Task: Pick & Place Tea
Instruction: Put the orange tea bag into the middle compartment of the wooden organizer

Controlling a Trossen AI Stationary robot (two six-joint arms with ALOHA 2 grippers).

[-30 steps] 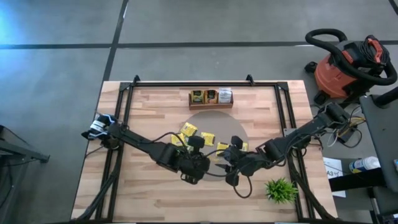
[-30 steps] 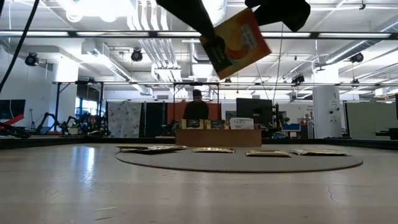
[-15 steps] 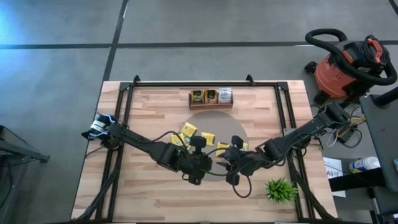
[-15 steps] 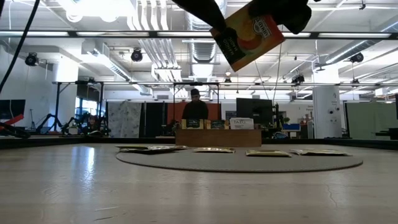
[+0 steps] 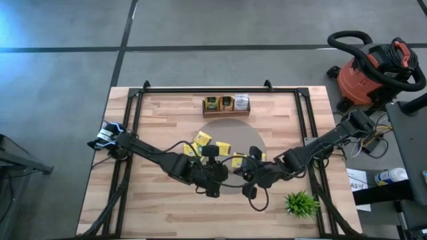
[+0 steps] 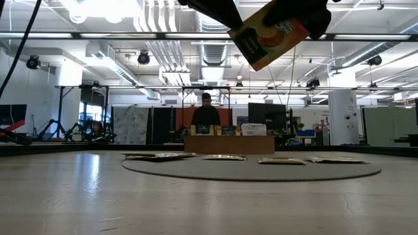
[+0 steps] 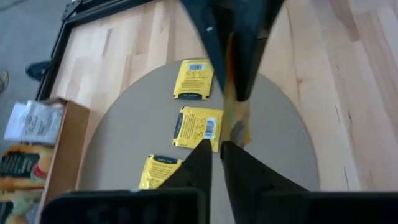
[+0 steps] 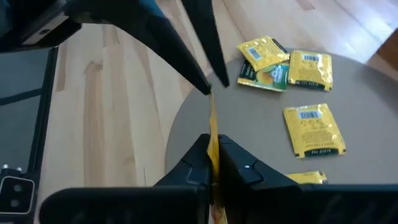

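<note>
Compared with a second ago, the orange-and-yellow tea packet (image 6: 269, 40) at the top centre of the low view has swung to a steeper tilt and sits higher and further right, and the right gripper (image 8: 211, 160) has gone from spread wide to pinched on it. The packet is a flat square with a dark green band at its lower left corner and a small printed label near its upper right; it hangs in the air well above the table (image 5: 160, 213). The right wrist view shows the packet edge-on, a thin yellow strip clamped between the right gripper's dark fingers (image 8: 239, 168). The left gripper (image 7: 215, 152) is at the packet's other end, its fingers a narrow gap apart; whether they grip it I cannot tell. In the high view both grippers meet at the frame's centre over the grey round mat (image 5: 212, 127), and the packet itself is hidden under them. The wrist views show yellow packets (image 7: 198, 127) lying flat on the mat, barcodes up. The low view shows the wooden tray (image 6: 228, 143) at the far side with packets standing in it, and a person (image 6: 206, 114) behind it. A green plant (image 5: 301, 203) sits at the high view's lower right.
</note>
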